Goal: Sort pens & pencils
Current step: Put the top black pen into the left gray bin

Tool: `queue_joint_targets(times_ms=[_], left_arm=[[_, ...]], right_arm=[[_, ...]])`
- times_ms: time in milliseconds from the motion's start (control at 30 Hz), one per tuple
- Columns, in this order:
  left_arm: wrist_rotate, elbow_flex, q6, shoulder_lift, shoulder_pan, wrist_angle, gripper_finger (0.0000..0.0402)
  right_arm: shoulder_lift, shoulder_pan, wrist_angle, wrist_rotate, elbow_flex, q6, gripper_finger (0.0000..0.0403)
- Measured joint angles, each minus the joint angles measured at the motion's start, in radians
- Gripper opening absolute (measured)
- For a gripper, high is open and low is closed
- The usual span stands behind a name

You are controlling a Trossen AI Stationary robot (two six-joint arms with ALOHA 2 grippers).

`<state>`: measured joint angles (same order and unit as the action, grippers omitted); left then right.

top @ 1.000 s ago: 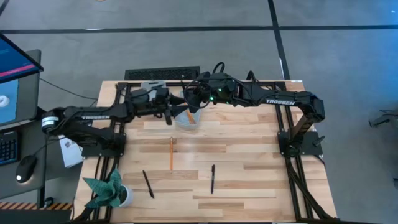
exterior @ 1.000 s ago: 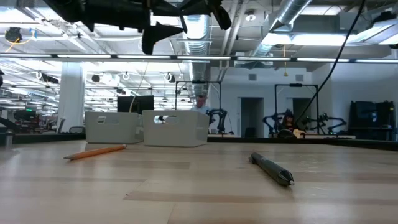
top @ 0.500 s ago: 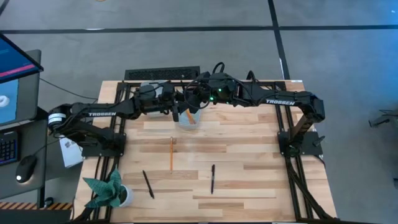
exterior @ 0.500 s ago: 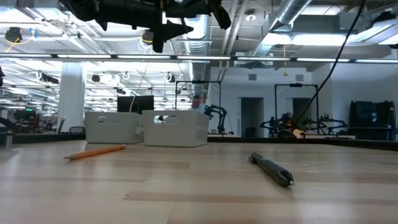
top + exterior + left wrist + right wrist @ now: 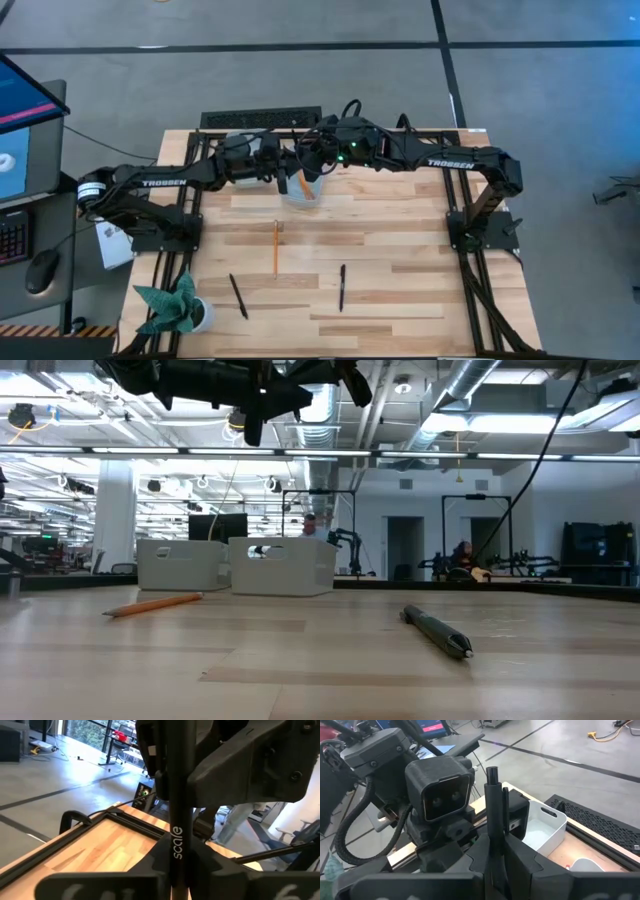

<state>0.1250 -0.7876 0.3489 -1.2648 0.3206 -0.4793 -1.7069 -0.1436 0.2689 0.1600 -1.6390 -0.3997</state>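
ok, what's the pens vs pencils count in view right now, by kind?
black pens: 3, two lying flat, one held pen aloft
orange pencils: 2 seen, one lying flat, one in the white bin
total: 5

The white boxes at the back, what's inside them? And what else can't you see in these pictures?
- Low view: the white boxes show only their walls, which hide the contents.
- High view: the left arm and right arm cover most of the boxes; the held pen is too small to spot.
- Left wrist view: the pen has its upper end cut off by the picture's edge.
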Motion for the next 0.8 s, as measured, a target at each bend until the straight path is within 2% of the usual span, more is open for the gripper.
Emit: queue_joint_targets(times_ms=[133, 333, 633, 800], left_arm=[[-0.005, 0.0, 0.0, 0.0, 0.0, 0.0, 0.0016], [-0.005, 0.0, -0.002, 0.0, 0.0, -0.005, 0.0043], [-0.006, 0.0, 0.0, 0.0, 0.0, -0.004, 0.0017], [-0.006, 0.0, -0.001, 0.0, 0.0, -0.004, 0.0027]], right_arm=[[0.0, 0.0, 0.0, 0.0, 0.0, 0.0, 0.0066], [0.0, -0.001, -0.001, -0.003, 0.0, -0.011, 0.0066], [0.0, 0.0, -0.001, -0.003, 0.0, 0.009, 0.0067], [0.0, 0.0, -0.001, -0.003, 0.0, 0.007, 0.0087]])
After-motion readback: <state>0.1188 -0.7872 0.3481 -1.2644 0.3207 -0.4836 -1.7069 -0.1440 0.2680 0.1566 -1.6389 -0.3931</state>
